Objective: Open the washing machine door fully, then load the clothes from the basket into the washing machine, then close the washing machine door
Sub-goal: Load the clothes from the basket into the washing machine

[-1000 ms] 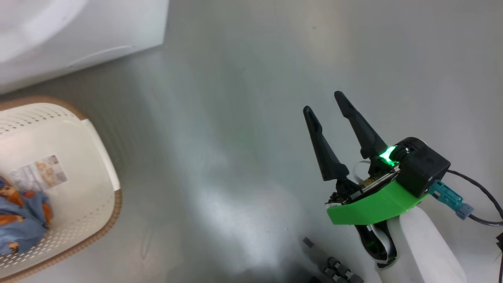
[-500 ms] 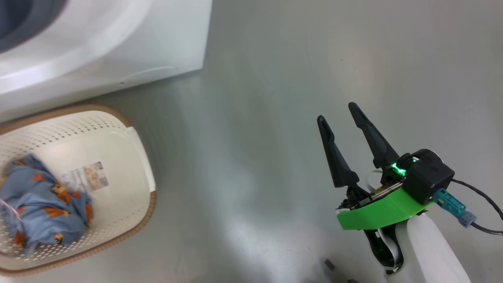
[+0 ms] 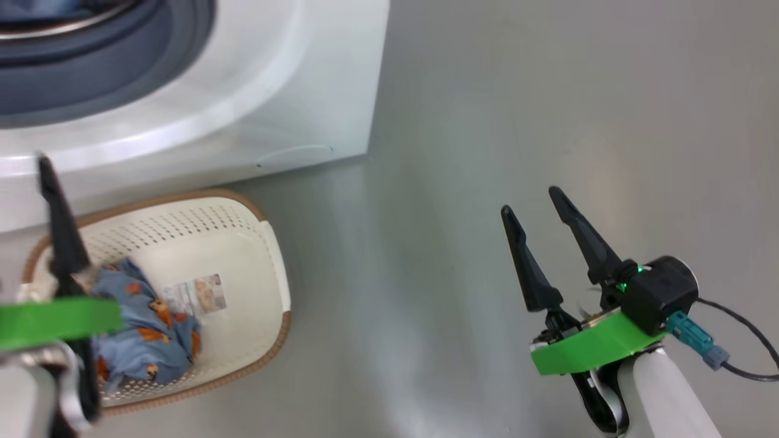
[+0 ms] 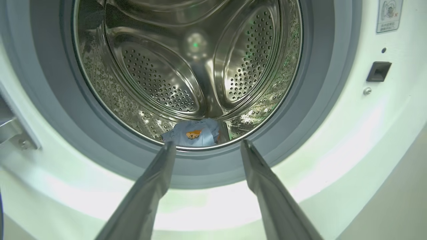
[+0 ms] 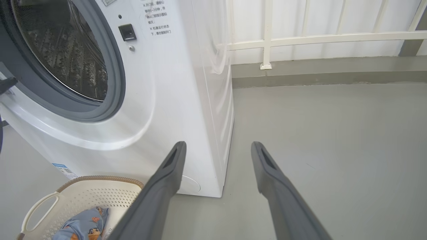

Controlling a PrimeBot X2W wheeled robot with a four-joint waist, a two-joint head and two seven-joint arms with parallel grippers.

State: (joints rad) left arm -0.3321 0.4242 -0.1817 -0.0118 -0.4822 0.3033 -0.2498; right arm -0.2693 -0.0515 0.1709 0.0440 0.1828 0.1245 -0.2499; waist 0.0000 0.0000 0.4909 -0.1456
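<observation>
Grey floor by the washing machine bears the basket with one bundle of clothes, a second bundle lies in the drum, and the left gripper and right gripper, both spread empty, could drop loosely pinched fabric.

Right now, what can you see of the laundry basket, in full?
The basket is small, cream-white plastic with rounded corners, perforated walls and a brown woven-look rim. The right wrist view shows a cut-out side handle. It stands upright on the grey floor, close before the washing machine; whether they touch is unclear. Inside lie one bundle of blue printed fabric and a label sticker on the bottom.
</observation>
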